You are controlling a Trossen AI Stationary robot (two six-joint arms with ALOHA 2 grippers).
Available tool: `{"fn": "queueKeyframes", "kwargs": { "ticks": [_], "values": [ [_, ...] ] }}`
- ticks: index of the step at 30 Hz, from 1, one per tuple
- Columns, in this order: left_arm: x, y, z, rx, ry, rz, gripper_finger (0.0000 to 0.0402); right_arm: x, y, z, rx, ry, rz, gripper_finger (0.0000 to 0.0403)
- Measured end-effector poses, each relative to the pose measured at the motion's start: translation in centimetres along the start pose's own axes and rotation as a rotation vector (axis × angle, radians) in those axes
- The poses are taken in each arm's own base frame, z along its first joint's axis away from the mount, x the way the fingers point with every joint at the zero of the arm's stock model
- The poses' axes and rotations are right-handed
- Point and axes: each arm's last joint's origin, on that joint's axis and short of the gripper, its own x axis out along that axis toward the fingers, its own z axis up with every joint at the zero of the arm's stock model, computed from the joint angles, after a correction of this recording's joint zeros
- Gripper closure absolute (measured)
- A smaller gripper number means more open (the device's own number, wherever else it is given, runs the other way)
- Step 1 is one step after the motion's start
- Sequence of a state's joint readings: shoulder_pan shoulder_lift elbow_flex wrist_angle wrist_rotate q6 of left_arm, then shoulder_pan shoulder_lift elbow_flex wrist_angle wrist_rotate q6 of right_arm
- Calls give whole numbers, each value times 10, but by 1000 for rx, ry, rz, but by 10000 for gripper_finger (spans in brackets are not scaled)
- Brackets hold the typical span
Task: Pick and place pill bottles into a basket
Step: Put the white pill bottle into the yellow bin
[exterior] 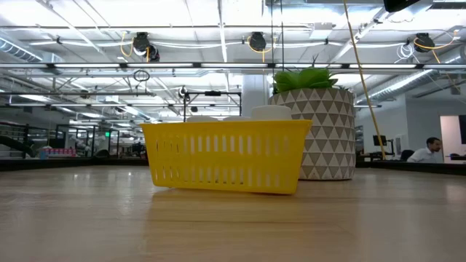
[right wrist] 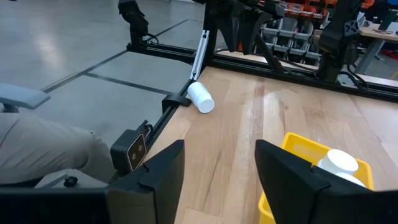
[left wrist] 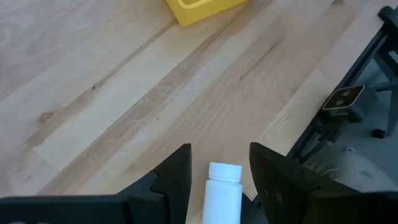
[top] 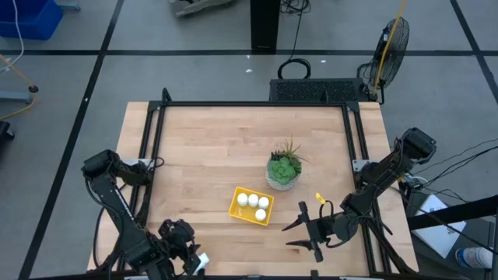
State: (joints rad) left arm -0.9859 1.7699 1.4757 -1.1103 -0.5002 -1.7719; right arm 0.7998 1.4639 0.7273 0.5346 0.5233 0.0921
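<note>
Left gripper [left wrist: 219, 180] is open above the last pill bottle [left wrist: 222, 196] at the table's near-left edge. Right gripper [top: 305, 227] waits empty beside the basket [top: 237, 210], jaws apart. I count four bottles [top: 253, 200] already in it.

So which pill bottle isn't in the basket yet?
The pill bottle lying on its side at the table's near-left edge, below the open left gripper fingers. The other four stand in the yellow basket.

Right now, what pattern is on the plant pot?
White and grey triangles cover the plant pot, clearest in the low view.
</note>
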Motion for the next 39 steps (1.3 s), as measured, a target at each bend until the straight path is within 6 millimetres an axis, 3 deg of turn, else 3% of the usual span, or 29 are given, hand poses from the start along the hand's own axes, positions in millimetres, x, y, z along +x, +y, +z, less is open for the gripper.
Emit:
{"fn": "queueKeyframes", "kwargs": {
  "ticks": [10,24,39],
  "values": [
    [0,0,1,41,-26,-5,236,0,0,0,0,0,0,215],
    [1,-2,9,69,-200,-31,236,0,0,0,0,0,0,214],
    [3,-3,12,99,-186,-24,236,0,0,0,0,1,0,213]
  ]
}}
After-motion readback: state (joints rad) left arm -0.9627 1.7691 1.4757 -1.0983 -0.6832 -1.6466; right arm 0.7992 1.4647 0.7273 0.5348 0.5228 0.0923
